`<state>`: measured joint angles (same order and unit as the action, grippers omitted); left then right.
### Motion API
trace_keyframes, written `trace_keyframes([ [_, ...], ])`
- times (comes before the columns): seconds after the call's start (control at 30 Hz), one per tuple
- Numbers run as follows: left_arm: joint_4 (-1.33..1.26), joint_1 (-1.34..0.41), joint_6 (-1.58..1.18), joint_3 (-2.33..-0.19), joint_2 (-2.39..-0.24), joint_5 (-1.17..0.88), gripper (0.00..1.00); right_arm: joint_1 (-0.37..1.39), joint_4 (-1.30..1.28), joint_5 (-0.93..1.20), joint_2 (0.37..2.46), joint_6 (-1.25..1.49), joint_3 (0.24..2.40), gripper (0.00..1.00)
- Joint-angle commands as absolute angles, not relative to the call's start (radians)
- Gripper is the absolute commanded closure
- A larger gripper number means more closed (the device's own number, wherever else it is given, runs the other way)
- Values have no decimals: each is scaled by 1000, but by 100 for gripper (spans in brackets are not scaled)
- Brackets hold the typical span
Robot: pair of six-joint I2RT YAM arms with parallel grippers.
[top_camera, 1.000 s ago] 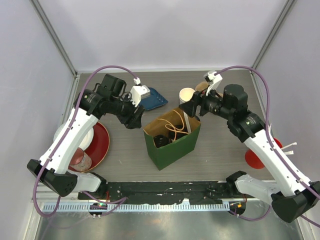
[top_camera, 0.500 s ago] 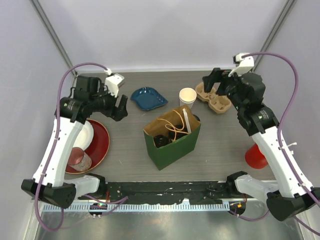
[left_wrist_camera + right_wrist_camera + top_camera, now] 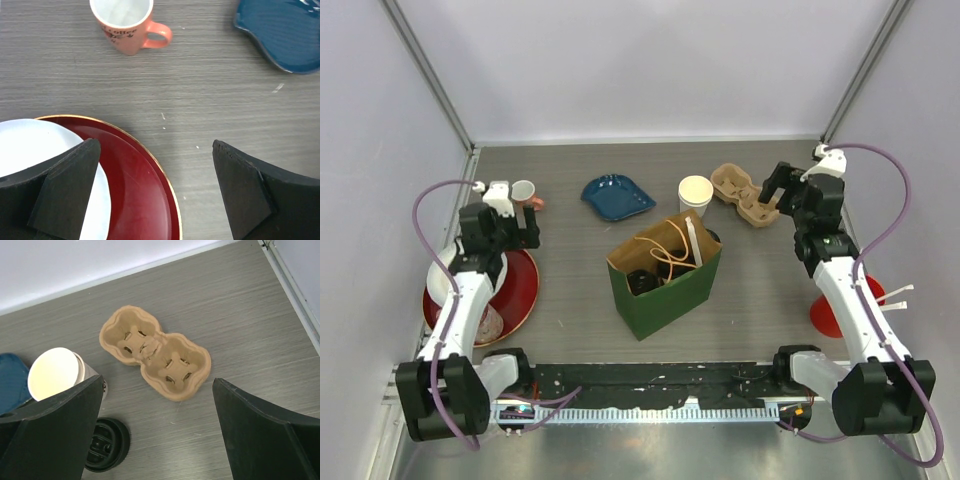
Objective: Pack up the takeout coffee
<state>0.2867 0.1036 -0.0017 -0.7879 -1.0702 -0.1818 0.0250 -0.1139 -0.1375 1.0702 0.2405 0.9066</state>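
I note the left gripper (image 3: 155, 148) and right gripper (image 3: 157, 382) both spread wide, empty. An open-topped paper cup (image 3: 695, 191) stands at upper centre.

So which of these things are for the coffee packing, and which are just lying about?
For the job: open paper cup, loose black lid, cardboard carrier, green bag.
Lying about: blue dish, pink mug, red plate, red straw cup.
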Motion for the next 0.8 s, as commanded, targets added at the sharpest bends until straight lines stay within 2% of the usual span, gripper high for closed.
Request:
trace_keyframes([
  [0.0, -323, 109, -75, -599, -1035, -60, 0, 29, 106, -161, 1043, 195, 818, 4],
  [0.07, -514, 110, -81, -494, -1045, -52, 0, 28, 199, -202, 1039, 190, 769, 4],
  [0.17, -658, 109, -84, -410, -1081, -86, 0, 28, 345, -250, 1031, 164, 661, 4],
  [0.37, -713, 112, -75, -362, -1134, -84, 0, 28, 538, -149, 1029, 126, 508, 4],
  [0.77, -793, 112, -198, -304, -1158, -77, 0, 28, 606, -210, 1025, 132, 408, 4],
])
